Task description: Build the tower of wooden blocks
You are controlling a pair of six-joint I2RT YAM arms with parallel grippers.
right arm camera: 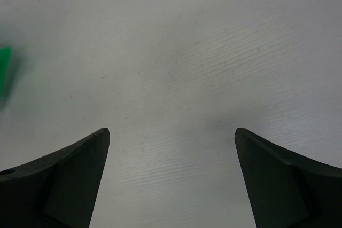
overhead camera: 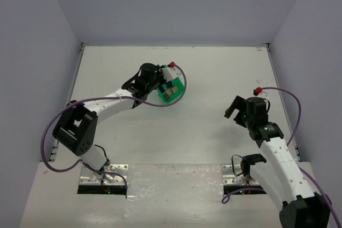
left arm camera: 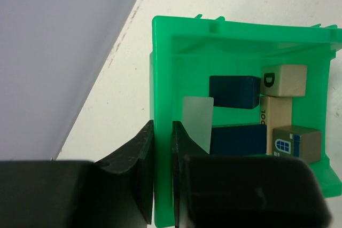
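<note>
My left arm stretches forward, left gripper [left arm camera: 163, 132] clamped on the wall of the green bin [left arm camera: 240, 38]; my right gripper [right arm camera: 172, 134] hangs spread wide.

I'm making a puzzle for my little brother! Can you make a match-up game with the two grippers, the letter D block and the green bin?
Things:
1. left gripper
2. right gripper
3. D block
4. green bin

States:
a. open over the bare table
b. tan, lying inside the bin
c. shut on the bin's wall
d. holds wooden blocks

Pairs: 1-c, 2-a, 3-b, 4-d
</note>
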